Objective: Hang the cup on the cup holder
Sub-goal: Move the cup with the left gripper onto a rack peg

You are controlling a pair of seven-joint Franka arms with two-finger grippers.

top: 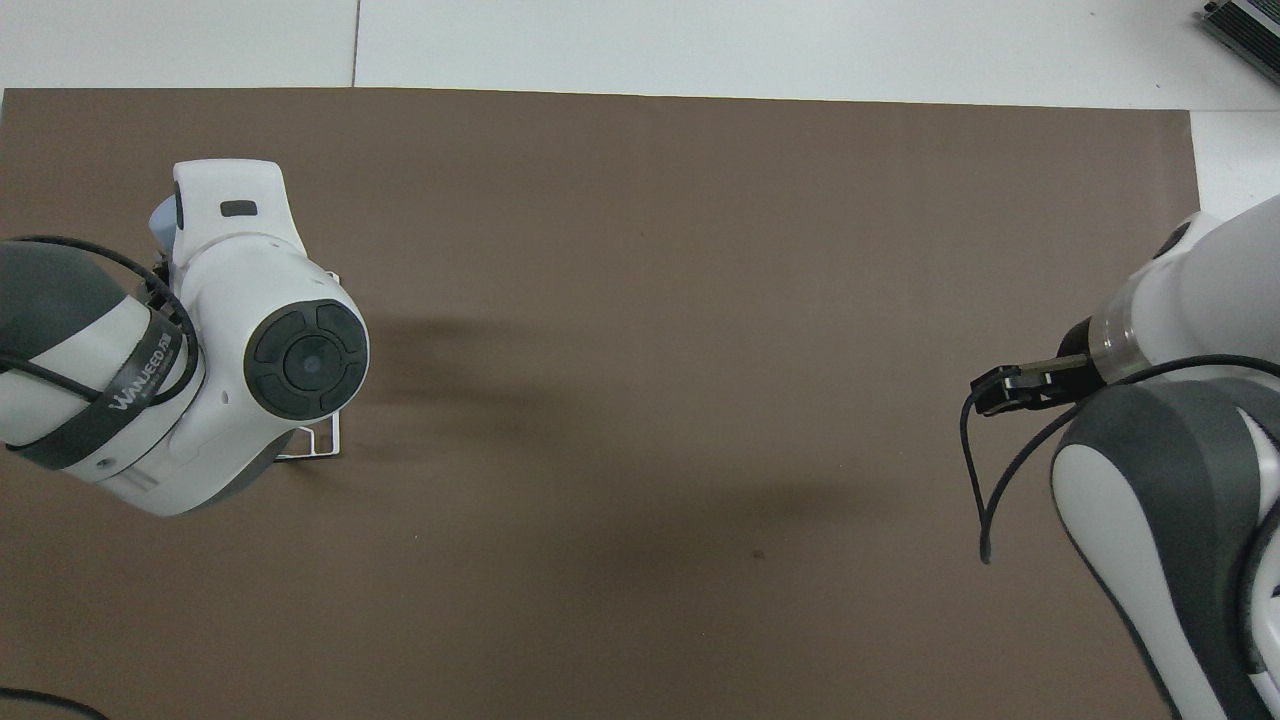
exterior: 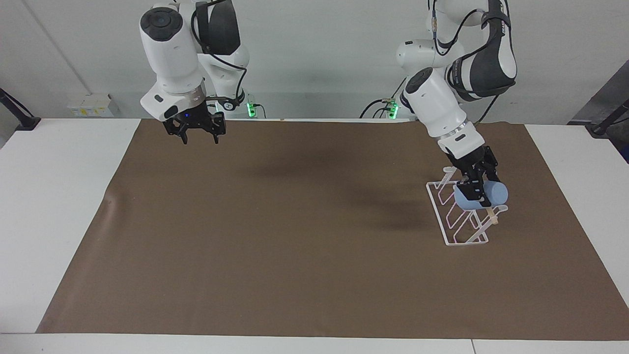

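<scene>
Brown paper (exterior: pixel 275 236) covers most of the white counter (exterior: pixel 59 206), and the work sits at the left arm's end of it. The cup holder (exterior: pixel 449 231), a white wire rack with slanted looped prongs and a light wooden rod along its top, stands on the paper there. The left end effector (exterior: pixel 477 189) is down at the rack, its fingers closed on the cup (exterior: pixel 494 194), a small light-blue tumbler that lies on its side. The cup rests against the top part of the rack, about level with the wooden rod, over the prongs nearer to the robots; whether a prong is inside its mouth cannot be told. The left arm slants down to it from its base.

From overhead, the left arm's wrist hides nearly all of the rack; only one corner of the wire base (top: pixel 325 450) shows, and a sliver of the blue cup (top: pixel 160 215) peeks out beside the wrist housing.

The right end effector (exterior: pixel 198 138) hangs in the air over the paper, well in from the edge nearest the robots, toward the right arm's end of the counter. Its fingers stand apart and hold nothing, and that arm has moved sideways and down. In the overhead view it sticks out from under its own arm.
</scene>
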